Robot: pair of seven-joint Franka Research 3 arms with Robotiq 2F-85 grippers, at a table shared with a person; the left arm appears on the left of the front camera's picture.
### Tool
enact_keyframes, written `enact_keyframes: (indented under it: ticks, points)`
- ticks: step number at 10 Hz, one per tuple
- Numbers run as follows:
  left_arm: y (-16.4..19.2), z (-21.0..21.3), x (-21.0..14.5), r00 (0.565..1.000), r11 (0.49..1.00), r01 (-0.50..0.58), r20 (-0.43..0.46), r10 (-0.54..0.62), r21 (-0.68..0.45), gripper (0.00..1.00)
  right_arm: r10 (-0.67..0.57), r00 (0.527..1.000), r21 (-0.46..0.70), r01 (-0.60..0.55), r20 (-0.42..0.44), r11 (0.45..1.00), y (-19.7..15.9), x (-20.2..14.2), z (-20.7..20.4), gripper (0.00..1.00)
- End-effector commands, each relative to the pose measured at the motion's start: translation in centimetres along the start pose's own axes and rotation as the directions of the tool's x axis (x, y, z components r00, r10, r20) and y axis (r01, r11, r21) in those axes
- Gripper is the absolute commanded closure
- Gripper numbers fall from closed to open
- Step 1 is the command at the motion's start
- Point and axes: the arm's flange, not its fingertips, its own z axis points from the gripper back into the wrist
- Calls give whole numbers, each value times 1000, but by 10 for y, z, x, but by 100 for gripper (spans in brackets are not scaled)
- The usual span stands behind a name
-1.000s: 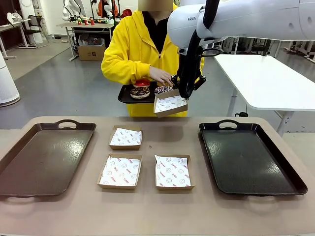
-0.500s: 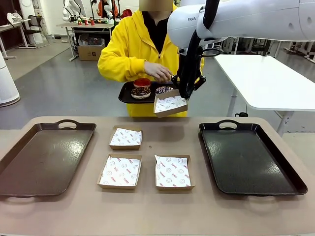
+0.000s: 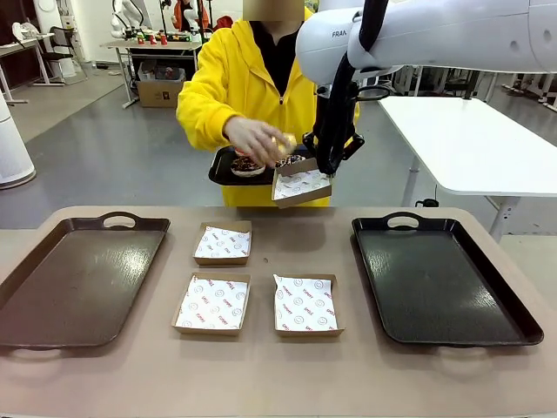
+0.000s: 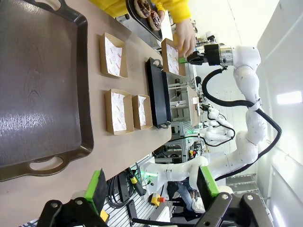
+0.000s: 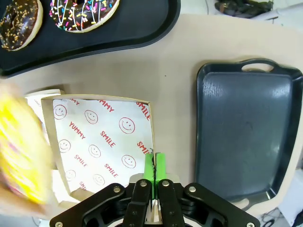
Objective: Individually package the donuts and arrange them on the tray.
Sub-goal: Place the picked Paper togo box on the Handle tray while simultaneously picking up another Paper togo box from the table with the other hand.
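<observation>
front view: the person's hand (image 3: pixel 255 139) has come up off the serving tray (image 3: pixel 223 173), where it was reaching among the donuts a second ago. it now grasps the yellow-iced donut (image 3: pixel 283 143) and carries it towards the held box (image 3: pixel 301 184). the right gripper (image 3: pixel 328 167) hangs past the table's far edge, pinched on that box's rim. three spare boxes (image 3: pixel 211 304) lie unfilled between the left tray (image 3: pixel 70 279) and the right tray (image 3: pixel 452 279).

left wrist view: the left gripper (image 4: pixel 151 189) is spread wide with nothing between its pads, the left tray ahead of it.

right wrist view: the jaws are clamped tight on the box's paper-lined edge. the yellow-iced donut is a blur at the box's left side, not yet inside. the crumb donut (image 5: pixel 18 23) and sprinkled donut (image 5: pixel 84 12) wait on the serving tray. the first packing looks imminent, so the box should hold steady.
</observation>
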Motion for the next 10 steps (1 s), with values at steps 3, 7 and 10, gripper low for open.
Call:
enact_keyframes:
  ticks: [3,7,10]
  points:
    - [0,2,0,1000,1000,13,9,-13,-18,0,1,1000,-3,-1,1,1000,-3,-7,-2,100]
    - [0,2,0,1000,1000,13,9,-13,-18,0,1,1000,-3,-1,1,1000,-3,-7,-2,100]
    - [0,2,0,1000,1000,13,9,-13,-18,0,1,1000,-3,-1,1,1000,-3,-7,-2,100]
